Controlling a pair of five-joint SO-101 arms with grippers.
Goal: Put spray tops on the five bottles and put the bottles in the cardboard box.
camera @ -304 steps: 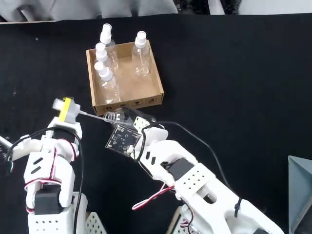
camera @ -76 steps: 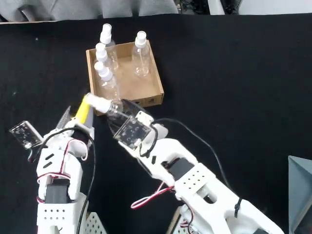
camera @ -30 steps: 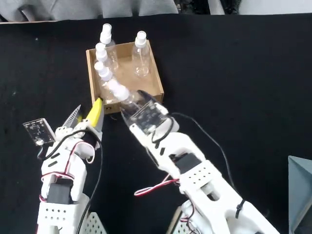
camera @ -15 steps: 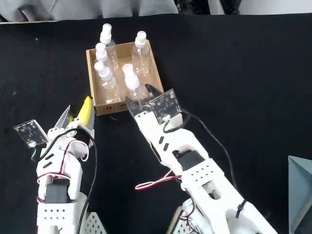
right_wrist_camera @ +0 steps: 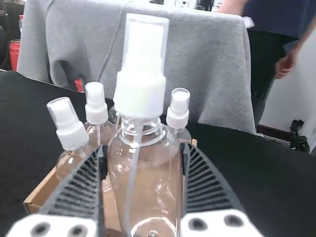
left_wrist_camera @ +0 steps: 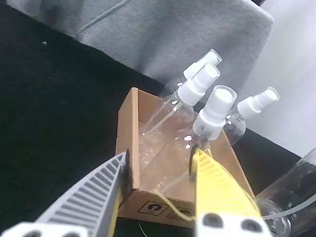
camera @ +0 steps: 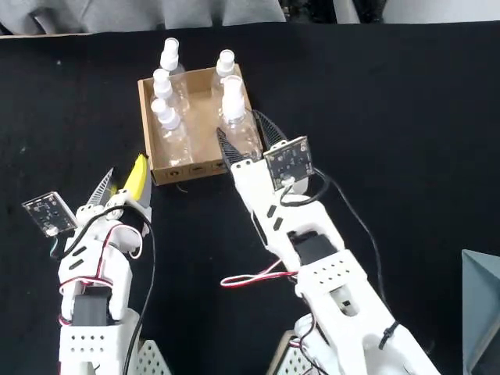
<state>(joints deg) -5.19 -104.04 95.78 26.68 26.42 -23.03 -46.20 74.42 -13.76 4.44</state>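
High view first: right gripper (camera: 247, 139) clenched on the fifth bottle (camera: 239, 119), upright with its spray top (right_wrist_camera: 140, 89) on, over the right side of the cardboard box (camera: 144, 117), just beside the right wall. Base on the box floor or above it: cannot tell. Just beyond, in the far right corner, another capped bottle (camera: 226, 62), close enough to crowd the held one. Along the left wall, a row of three bottles (camera: 162, 82), all capped, well clear of the right gripper. Left gripper (camera: 119, 184) released and empty, jaws apart, just near of the box's near left corner and pointing at it. Black table (camera: 375, 117) underneath; grey cloth (camera: 156, 12) along its far edge; blue-grey object (camera: 482, 305) at the near right edge, well apart from the box. Half a second back, fifth bottle at the middle of the box by the near wall; since carried farther and rightward. Ten seconds back, same bottle lying in the right gripper on the near side of the box, uncapped, left gripper holding the spray top at its neck
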